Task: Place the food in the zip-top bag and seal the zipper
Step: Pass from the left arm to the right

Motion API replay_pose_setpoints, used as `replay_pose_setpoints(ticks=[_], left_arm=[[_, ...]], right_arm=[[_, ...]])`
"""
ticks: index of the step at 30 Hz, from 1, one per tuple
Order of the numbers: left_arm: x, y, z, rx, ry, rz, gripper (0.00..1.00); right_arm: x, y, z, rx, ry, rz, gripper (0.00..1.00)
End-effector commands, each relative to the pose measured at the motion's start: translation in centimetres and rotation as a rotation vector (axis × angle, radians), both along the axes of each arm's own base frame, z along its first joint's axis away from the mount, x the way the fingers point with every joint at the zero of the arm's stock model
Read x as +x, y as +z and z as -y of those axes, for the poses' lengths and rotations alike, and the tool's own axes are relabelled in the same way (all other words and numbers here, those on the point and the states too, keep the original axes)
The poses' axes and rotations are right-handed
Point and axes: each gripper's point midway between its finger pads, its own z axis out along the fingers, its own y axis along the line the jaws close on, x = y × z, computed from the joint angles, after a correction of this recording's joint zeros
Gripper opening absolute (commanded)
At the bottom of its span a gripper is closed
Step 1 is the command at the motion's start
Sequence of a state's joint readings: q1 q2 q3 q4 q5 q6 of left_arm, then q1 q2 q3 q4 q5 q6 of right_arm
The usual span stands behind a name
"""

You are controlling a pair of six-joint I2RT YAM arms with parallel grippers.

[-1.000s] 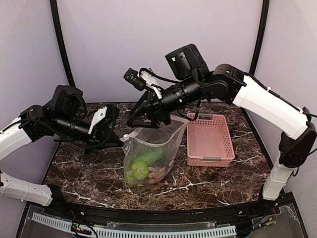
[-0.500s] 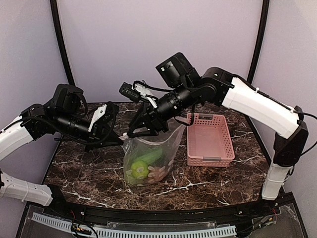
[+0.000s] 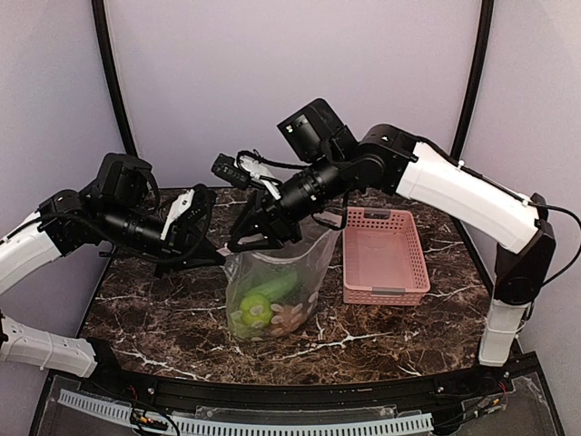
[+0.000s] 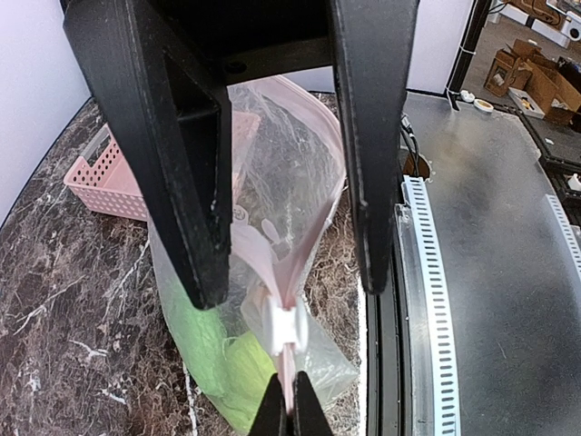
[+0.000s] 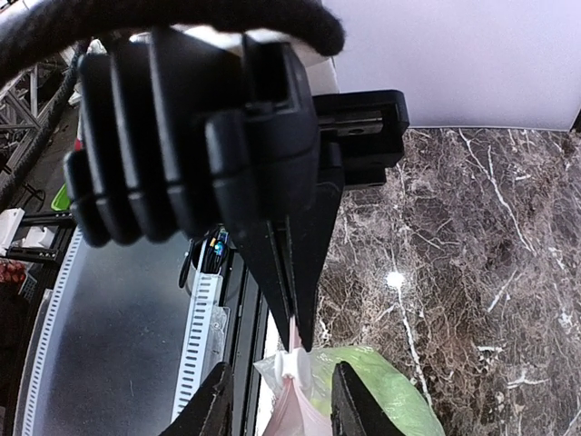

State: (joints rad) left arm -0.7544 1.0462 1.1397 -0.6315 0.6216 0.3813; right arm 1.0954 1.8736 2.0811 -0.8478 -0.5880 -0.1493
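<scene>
The clear dotted zip-top bag (image 3: 292, 263) stands on the table with the food (image 3: 263, 302) inside: green pieces and a pale brownish piece. My left gripper (image 3: 221, 259) is shut on the end of the pink zipper (image 4: 292, 272) at the bag's left corner, shown in the left wrist view (image 4: 290, 413). The white slider tab (image 4: 284, 327) sits just beyond its tips. My right gripper (image 5: 283, 404) is open, with its fingers (image 4: 204, 263) on either side of the slider (image 5: 293, 363). The mouth beyond the slider is still spread apart.
A pink slotted basket (image 3: 386, 259) stands right of the bag and appears empty. The table's front rail with a white slotted strip (image 4: 427, 300) runs close by the bag. Both arms reach over the table's middle.
My right gripper has moved down toward the bag's top edge. The left gripper has stayed where it was, still pinching the strip.
</scene>
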Motion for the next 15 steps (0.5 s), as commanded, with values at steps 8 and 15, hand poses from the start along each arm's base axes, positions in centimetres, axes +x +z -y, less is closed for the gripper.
replay_pose_setpoints(ticks=[8, 15], left_arm=[[-0.16, 1.8, -0.02, -0.06, -0.013, 0.001, 0.01], [0.05, 1.84, -0.06, -0.068, -0.005, 0.002, 0.04]], right_arm=[[0.35, -1.27, -0.8, -0.019, 0.016, -0.005, 0.28], [0.6, -1.21, -0.83, -0.01, 0.003, 0.01, 0.08]])
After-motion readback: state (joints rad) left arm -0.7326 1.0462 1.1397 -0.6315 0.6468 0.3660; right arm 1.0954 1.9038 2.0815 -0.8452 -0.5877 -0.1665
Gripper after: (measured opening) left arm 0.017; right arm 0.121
